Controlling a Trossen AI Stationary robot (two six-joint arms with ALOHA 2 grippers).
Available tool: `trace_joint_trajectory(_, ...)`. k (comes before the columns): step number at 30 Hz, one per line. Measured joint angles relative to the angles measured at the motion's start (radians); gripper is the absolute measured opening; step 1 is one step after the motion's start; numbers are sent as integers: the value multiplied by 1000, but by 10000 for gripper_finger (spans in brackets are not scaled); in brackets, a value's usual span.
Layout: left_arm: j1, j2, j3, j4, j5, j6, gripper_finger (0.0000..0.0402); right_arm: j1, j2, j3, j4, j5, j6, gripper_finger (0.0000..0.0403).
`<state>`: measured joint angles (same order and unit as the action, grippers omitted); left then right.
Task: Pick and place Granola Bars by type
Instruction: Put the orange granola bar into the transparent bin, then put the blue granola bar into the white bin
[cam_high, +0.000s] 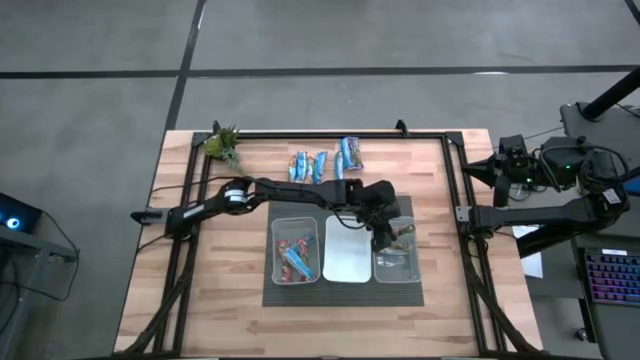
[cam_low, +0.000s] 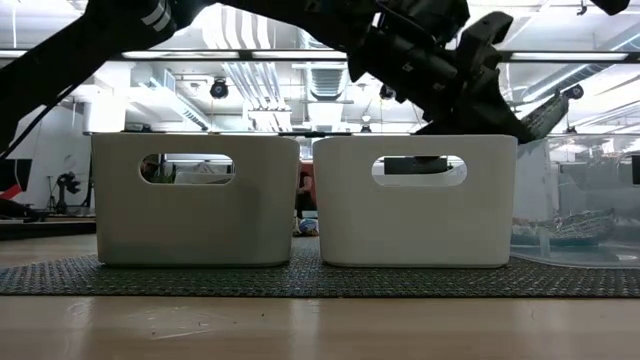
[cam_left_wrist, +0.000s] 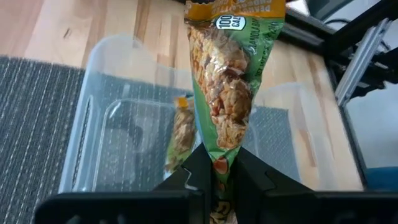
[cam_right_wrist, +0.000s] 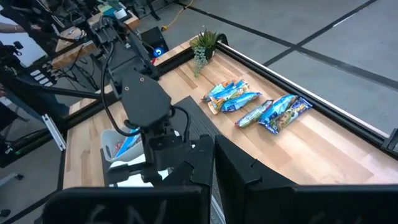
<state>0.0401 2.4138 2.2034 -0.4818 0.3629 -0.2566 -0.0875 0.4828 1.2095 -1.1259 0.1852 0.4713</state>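
Note:
My left gripper (cam_high: 385, 235) hangs over the right-hand clear bin (cam_high: 397, 262) and is shut on a granola bar (cam_left_wrist: 227, 93) in a green and orange wrapper with a clear window. Another bar of that kind (cam_left_wrist: 180, 134) lies flat on this bin's floor. The left bin (cam_high: 295, 250) holds blue and red bars. More blue bars lie on the wood at the far side, in one group (cam_high: 307, 165) and a second beside it (cam_high: 350, 155). My right gripper (cam_right_wrist: 210, 155) waits shut, over the rail at the table's right edge (cam_high: 480, 170). My left gripper pinches one end of the bar (cam_left_wrist: 219, 163) between its two fingers. The fingers come from the table's left, slanting down, and lie along the bar. The bar sticks out past the fingertips, lifted clear above the right bin.
A white middle bin (cam_high: 347, 250) stands between the two others on a dark mat (cam_high: 340, 295). A small green plant (cam_high: 224, 145) sits at the far left corner. A black frame rail (cam_high: 455, 180) borders the table. Bare wood lies near the front edge.

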Motion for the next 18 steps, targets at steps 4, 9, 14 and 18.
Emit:
trace_joint_trajectory(4, 2, 0, 0, -17, -6, 1, 39, 0, 1, 0, 0, 0, 0, 8)
trace_joint_trajectory(9, 2, 0, 0, -49, -12, 21, 78, 0, 1, 0, 0, 0, 0, 8)
trace_joint_trajectory(14, 2, 0, 0, -61, -13, 25, 102, 0, 1, 0, 0, 0, 0, 8)
trace_joint_trajectory(18, 2, 0, 3, -66, -13, 28, 103, 0, 1, 0, 0, 0, 0, 8)
